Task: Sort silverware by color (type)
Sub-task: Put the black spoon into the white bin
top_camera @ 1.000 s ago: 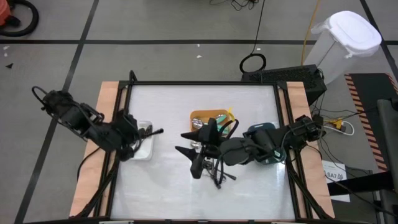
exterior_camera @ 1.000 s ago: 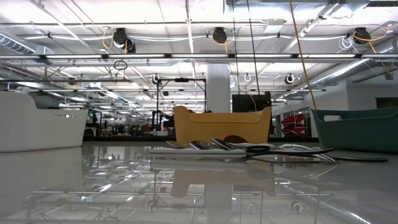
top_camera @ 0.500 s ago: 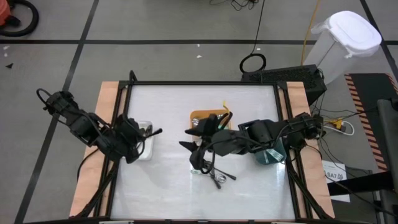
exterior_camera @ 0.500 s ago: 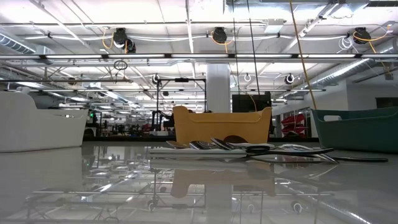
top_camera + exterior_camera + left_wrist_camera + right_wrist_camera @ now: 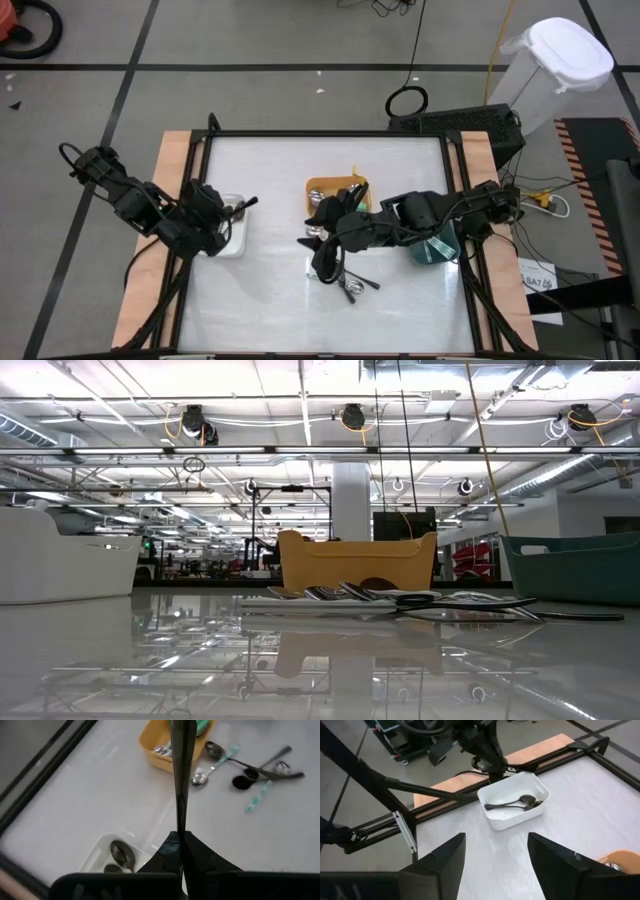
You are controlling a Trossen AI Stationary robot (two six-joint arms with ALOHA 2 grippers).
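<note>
My left gripper [image 5: 237, 212] hangs over the white bin [image 5: 232, 243] at the table's left, shut on a thin black utensil [image 5: 181, 775]. Two spoons [image 5: 516, 803] lie in that bin. Loose silverware [image 5: 250, 770] lies in a pile on the table's middle, in front of the orange bin [image 5: 332, 187], which holds more pieces. My right gripper [image 5: 322, 255] hovers open above that pile, nothing between its fingers [image 5: 451, 854]. Neither gripper shows in the low view; the pile [image 5: 420, 600] does. My left gripper pinches one end of the black utensil [image 5: 180, 829] between its two shut fingers. The fingers slant down from the table's left side. The utensil runs on straight ahead of them, along their line, lifted clear above the white bin.
A dark teal bin [image 5: 437, 247] stands at the right, mostly under my right arm. The orange bin [image 5: 357, 560] sits just behind the pile. Dark frame rails [image 5: 200, 180] and wooden strips edge the table's left and right sides. White tabletop lies bare between the white bin and the pile.
My left gripper has sunk a little toward the white bin and rolled, the black utensil turning with it. My right gripper has tipped down and sunk over the silverware pile, staying open.
</note>
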